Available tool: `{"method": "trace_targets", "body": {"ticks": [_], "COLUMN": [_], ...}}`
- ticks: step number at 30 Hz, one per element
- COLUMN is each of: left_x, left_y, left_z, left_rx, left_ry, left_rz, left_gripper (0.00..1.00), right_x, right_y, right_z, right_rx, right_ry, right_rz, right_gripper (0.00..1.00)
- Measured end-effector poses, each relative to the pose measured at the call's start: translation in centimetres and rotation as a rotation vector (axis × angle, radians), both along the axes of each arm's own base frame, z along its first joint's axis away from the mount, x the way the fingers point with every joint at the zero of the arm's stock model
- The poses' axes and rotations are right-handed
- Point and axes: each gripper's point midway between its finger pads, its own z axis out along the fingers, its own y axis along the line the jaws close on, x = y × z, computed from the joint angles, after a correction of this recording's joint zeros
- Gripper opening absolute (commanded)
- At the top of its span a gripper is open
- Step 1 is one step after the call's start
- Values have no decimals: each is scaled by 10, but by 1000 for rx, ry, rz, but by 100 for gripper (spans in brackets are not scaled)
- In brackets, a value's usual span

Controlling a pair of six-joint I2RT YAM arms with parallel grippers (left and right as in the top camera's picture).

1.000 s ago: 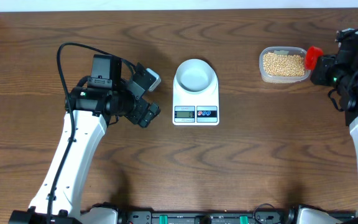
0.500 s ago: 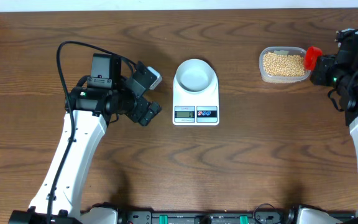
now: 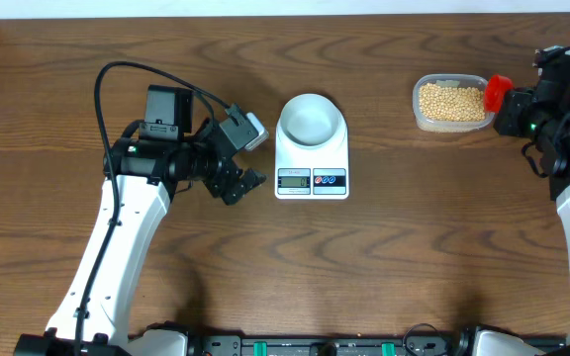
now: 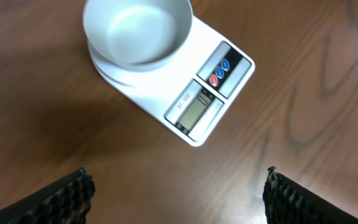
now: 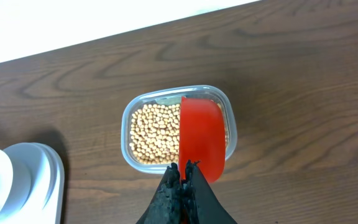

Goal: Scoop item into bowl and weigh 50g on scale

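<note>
Beans, the small round tan-yellow kind, all sit in the clear rounded plastic tub near the far right corner of the wooden table. None are in the small pale grey-white bowl yet. That bowl sits empty on the flat white digital kitchen scale, mid-table toward the far edge.

Right gripper is clamped tight on a red plastic scoop over the tub's right half, so I'd call this the first scoop. Next it needs to dip in and come up level. Left gripper hangs spread wide, holding nothing, just left of the scale.
</note>
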Motion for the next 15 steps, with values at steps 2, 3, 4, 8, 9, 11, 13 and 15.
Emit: {"method": "trace_targets", "body": {"ticks": [2, 3, 4, 8, 9, 11, 13, 15], "left_x": [6, 10, 11, 14, 14, 14, 14, 14], "left_y": [-1, -1, -1, -2, -2, -2, -2, -1], "left_z": [3, 5, 6, 8, 8, 8, 8, 7], "left_rx": [-1, -4, -5, -9, -9, -10, -11, -13], "left_ry": [-34, -53, -61, -76, -75, -71, -67, -63], "left_rz": [-6, -7, -6, -3, -2, 0, 3, 9], "left_gripper": [89, 89, 89, 89, 89, 89, 89, 89], "right_x": [0, 0, -1, -1, -1, -1, -1, -2], "right_y": [0, 0, 0, 0, 0, 0, 0, 0], "right_z": [0, -1, -1, -1, -1, -1, -2, -2], "right_rx": [0, 1, 1, 2, 2, 2, 2, 3], "right_ry": [1, 3, 3, 5, 5, 7, 9, 12], "right_rz": [0, 0, 0, 0, 0, 0, 0, 0], "right_gripper": [1, 1, 1, 1, 1, 1, 1, 1]}}
